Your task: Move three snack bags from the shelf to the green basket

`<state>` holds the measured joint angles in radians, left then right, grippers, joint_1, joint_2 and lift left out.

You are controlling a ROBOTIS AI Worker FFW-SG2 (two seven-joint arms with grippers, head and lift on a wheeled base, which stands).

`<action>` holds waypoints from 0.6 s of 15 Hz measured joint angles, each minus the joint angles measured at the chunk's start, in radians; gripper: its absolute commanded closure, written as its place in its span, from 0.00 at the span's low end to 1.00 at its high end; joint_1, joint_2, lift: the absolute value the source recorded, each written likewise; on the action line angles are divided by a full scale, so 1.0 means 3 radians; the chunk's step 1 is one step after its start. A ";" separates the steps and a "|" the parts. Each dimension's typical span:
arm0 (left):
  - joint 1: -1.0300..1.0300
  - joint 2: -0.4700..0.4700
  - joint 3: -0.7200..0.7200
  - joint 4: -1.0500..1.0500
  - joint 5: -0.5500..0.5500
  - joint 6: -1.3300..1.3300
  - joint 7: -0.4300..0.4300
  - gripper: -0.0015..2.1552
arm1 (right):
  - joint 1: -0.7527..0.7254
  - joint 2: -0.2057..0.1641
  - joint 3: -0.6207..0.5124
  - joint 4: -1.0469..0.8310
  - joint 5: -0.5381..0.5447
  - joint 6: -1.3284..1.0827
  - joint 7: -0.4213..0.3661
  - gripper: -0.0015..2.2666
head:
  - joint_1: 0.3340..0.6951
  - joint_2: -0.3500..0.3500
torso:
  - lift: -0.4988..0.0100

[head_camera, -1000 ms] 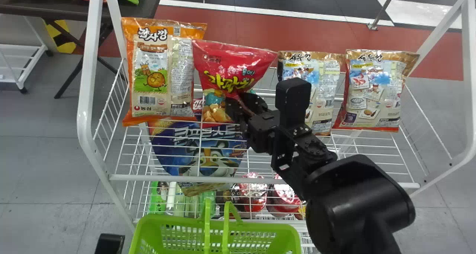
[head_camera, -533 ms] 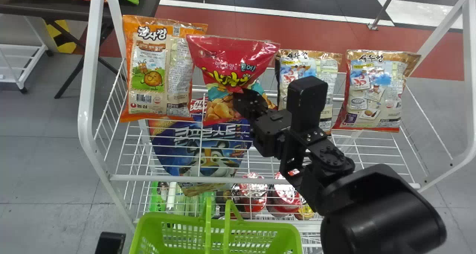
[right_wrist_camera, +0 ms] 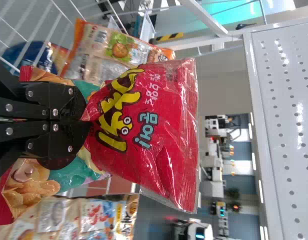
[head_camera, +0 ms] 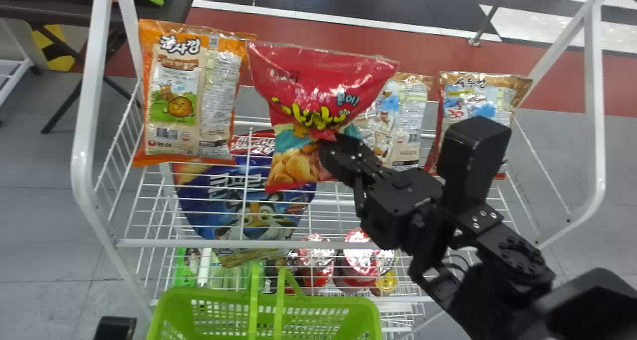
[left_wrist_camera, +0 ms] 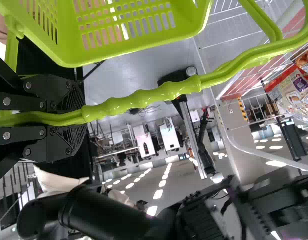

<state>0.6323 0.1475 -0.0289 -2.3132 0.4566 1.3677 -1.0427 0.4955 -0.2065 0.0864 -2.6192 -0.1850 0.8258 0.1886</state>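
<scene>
Head view, centre: right claw (head_camera: 329, 143) pinching red snack bag (head_camera: 318, 93). Left claw (left_wrist_camera: 76, 117) clamped on green basket handle (left_wrist_camera: 143, 99).

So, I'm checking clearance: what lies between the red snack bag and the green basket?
In the head view, a blue bag, the shelf's front rail and containers lie between the red bag and the basket.

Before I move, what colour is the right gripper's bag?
The bag is mostly red, seen best in the right wrist view.

One red snack bag (head_camera: 318, 91), one orange bag (head_camera: 191, 93), two tan bags (head_camera: 475, 98), one blue bag (head_camera: 259, 210), one green basket (head_camera: 219, 296)
</scene>
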 measured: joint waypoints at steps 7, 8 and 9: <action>-0.0012 -0.0068 0.0065 0.0056 0.0002 -0.0024 -0.0009 0.91 | 0.0654 -0.0051 -0.0629 -0.0732 -0.0432 0.1698 -0.0133 0.99 | 1.00 0.00 | 0.89; -0.0019 -0.0076 0.0063 0.0062 0.0002 -0.0029 -0.0011 0.91 | 0.0699 -0.0033 -0.0672 -0.0794 -0.0462 0.1991 -0.0129 0.99 | 1.00 0.00 | 0.89; -0.0024 -0.0083 0.0062 0.0067 0.0002 -0.0030 -0.0014 0.91 | 0.0726 -0.0011 -0.0688 -0.0846 -0.0471 0.2230 -0.0111 0.99 | 1.00 0.00 | 0.89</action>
<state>0.6252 0.1227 -0.0103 -2.2932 0.4571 1.3586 -1.0468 0.7133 -0.2098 -0.1199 -2.8731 -0.3263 1.4947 0.1553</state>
